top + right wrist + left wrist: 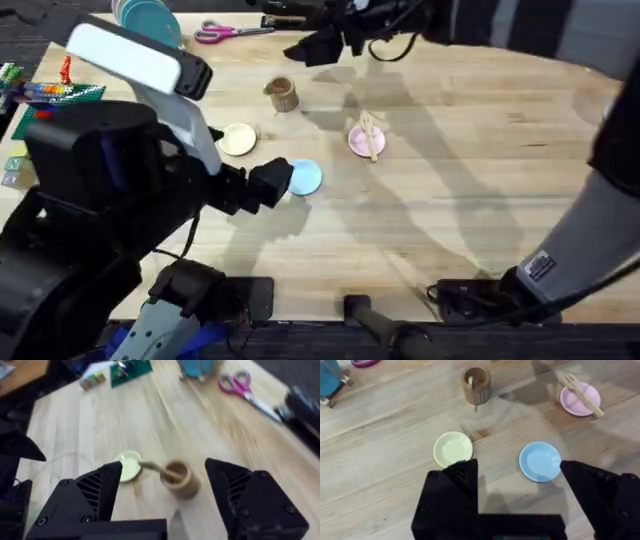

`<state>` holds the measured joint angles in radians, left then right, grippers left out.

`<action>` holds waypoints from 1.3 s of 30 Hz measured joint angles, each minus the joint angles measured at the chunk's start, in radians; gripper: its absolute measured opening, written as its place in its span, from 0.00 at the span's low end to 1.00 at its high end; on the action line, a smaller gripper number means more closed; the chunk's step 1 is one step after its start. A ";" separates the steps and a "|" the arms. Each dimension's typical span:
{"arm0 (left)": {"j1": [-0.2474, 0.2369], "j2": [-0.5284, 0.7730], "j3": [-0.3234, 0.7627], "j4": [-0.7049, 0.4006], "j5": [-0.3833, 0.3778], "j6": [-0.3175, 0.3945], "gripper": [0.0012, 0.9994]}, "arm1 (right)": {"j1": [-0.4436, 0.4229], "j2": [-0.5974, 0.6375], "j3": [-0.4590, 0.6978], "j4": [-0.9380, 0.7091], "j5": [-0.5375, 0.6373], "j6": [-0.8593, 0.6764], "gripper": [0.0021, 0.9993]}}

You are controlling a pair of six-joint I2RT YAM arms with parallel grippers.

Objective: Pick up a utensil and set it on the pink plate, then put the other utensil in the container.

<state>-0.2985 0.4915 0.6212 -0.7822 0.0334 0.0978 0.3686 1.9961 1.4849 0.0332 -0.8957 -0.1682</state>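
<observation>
At the far left edge of the wooden surface (450, 200) lies a green card (60, 93) with coloured markings, its print too small to read. The left pincer (268, 185) hovers low at the left of centre, its black fingers (451, 497) spread apart with nothing between them, just beside the pale yellow plate (238, 139) and partly over the light blue plate (303, 177). Far from these, a teal object (147, 20) stands at the back edge, with pink-handled scissors (228, 31) to its right. The container (284, 94), a small brown wooden cup, stands upright beyond the two plates, and the spoon (152, 468) leans inside it, its handle sticking out over the rim. The right pincer (318, 47) hangs above the far side of the surface near the cup, its fingers (87, 495) wide apart and empty. Farther right sits the pink plate (360, 140), well apart from the cup, with the fork (371, 134) lying across it, its ends overhanging the rim. A white label (538, 266) on the right arm near the front edge bears print that cannot be read.
</observation>
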 joint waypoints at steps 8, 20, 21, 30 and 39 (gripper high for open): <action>0.000 0.000 0.000 0.000 0.000 0.000 0.99 | -0.047 -0.136 0.000 -0.351 0.110 -0.062 1.00; 0.000 0.000 0.000 0.000 0.000 0.000 0.99 | -0.089 -0.370 -0.131 -0.623 0.236 -0.156 1.00; 0.000 0.000 0.000 0.000 0.000 0.000 0.99 | -0.091 -0.396 -0.160 -0.617 0.238 -0.158 1.00; 0.000 0.000 0.000 0.000 0.000 0.000 0.99 | -0.100 -0.709 -0.425 -0.614 0.321 -0.135 1.00; 0.000 0.000 0.000 0.000 0.000 0.000 0.99 | -0.159 -0.898 -0.499 -0.747 0.382 -0.062 1.00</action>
<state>-0.2985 0.4915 0.6212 -0.7822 0.0330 0.0981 0.2096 1.0981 0.9859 -0.7140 -0.5142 -0.2298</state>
